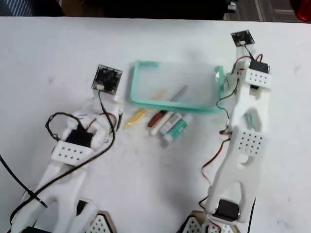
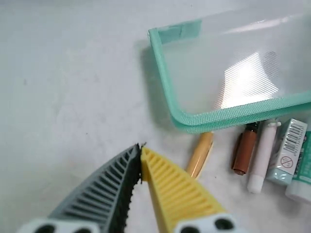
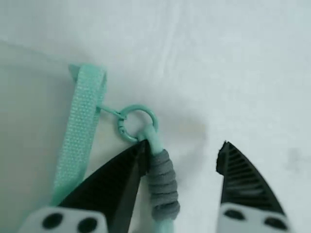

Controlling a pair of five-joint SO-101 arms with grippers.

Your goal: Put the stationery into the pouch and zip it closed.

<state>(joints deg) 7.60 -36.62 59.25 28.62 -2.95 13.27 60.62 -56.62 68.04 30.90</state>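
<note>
The clear pouch (image 1: pixel 175 87) with teal trim lies flat mid-table. An orange pen (image 1: pixel 158 94) and a grey pen (image 1: pixel 179 92) show through its wall. In front of it lie a yellow pen (image 2: pixel 200 154), a brown marker (image 2: pixel 244 150), a white stick (image 2: pixel 262 158) and a teal-and-white glue stick (image 2: pixel 290 154). My left gripper (image 2: pixel 141 151) is shut on nothing, just short of the yellow pen. My right gripper (image 3: pixel 182 148) is open at the pouch's right end. The zipper's teal ring (image 3: pixel 137 123) and grey-wrapped pull cord (image 3: pixel 163 187) rest against one finger.
The white table (image 1: pixel 58 53) stretches bare to the left of and behind the pouch. Both arms (image 1: pixel 245 141) come in from the near edge, with loose cables (image 1: pixel 53 121) looping beside the left one.
</note>
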